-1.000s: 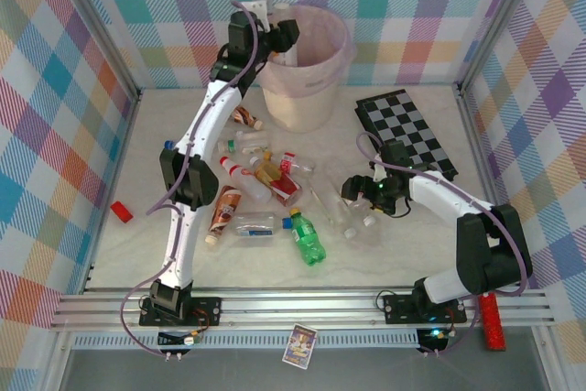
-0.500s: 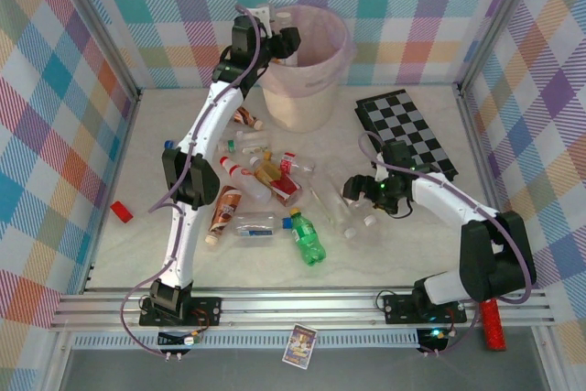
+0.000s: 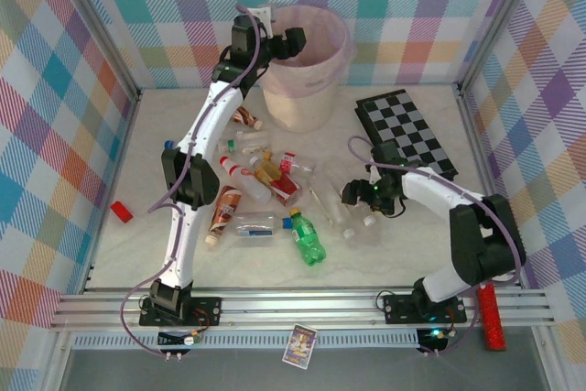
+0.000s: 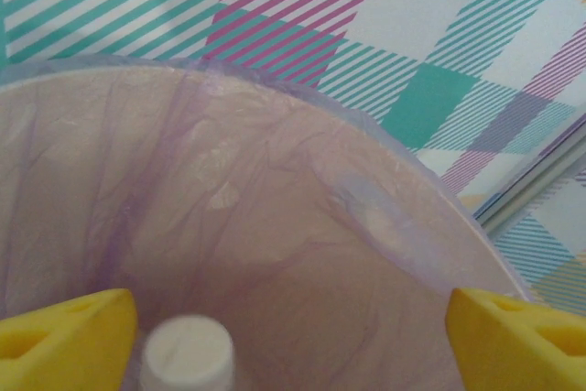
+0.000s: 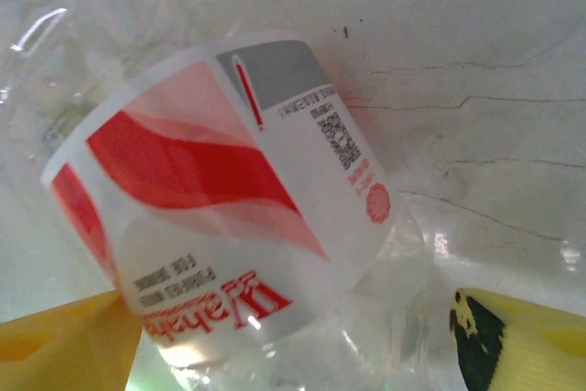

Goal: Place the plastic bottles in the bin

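Note:
My left gripper (image 3: 291, 41) hangs over the rim of the bin (image 3: 311, 89), a pale bucket lined with a pink bag (image 4: 275, 208). Its jaws stand open, and a white-capped bottle is loose beside the left finger (image 4: 69, 336). My right gripper (image 3: 352, 194) is down on the table. It is open, its jaws on either side of a clear bottle with a red and white label (image 5: 220, 199). Its left finger (image 5: 64, 345) touches the label. Several more bottles lie mid-table, among them a green one (image 3: 307, 240) and a brown-orange one (image 3: 226, 210).
A black-and-white checkerboard (image 3: 407, 130) lies right of the bin. A small red block (image 3: 121, 211) sits at the left wall, a red stick (image 3: 493, 318) by the right arm's base, and a card (image 3: 299, 345) in front of the rail.
The left jaws have opened wide over the bin, letting go of the bottle. The right jaws have narrowed around the red-labelled bottle.

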